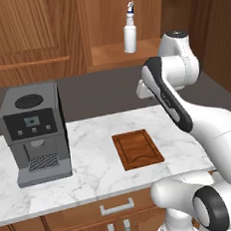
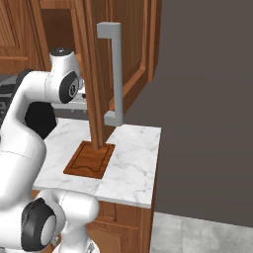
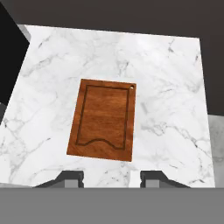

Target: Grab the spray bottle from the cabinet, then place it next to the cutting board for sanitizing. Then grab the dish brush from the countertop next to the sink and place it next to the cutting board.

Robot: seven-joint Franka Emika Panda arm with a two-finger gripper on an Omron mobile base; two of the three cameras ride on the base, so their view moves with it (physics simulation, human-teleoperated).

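Note:
The spray bottle (image 1: 129,28), white with a pale trigger nozzle, stands upright on the shelf of the open wooden cabinet (image 1: 126,54). The dark reddish-brown cutting board (image 1: 137,149) (image 2: 90,159) (image 3: 104,119) lies flat on the white marble countertop (image 1: 92,160). My gripper (image 3: 111,177) hangs well above the board and points down at it. Its fingertips (image 3: 72,177) stand apart with nothing between them, so it is open. It is far below and in front of the bottle. The dish brush and the sink are out of view.
A grey coffee machine (image 1: 34,133) stands on the counter left of the board. The cabinet's open door (image 2: 133,59) with its long grey handle (image 2: 116,74) juts out above the board. The counter ends some way right of the board (image 2: 155,163).

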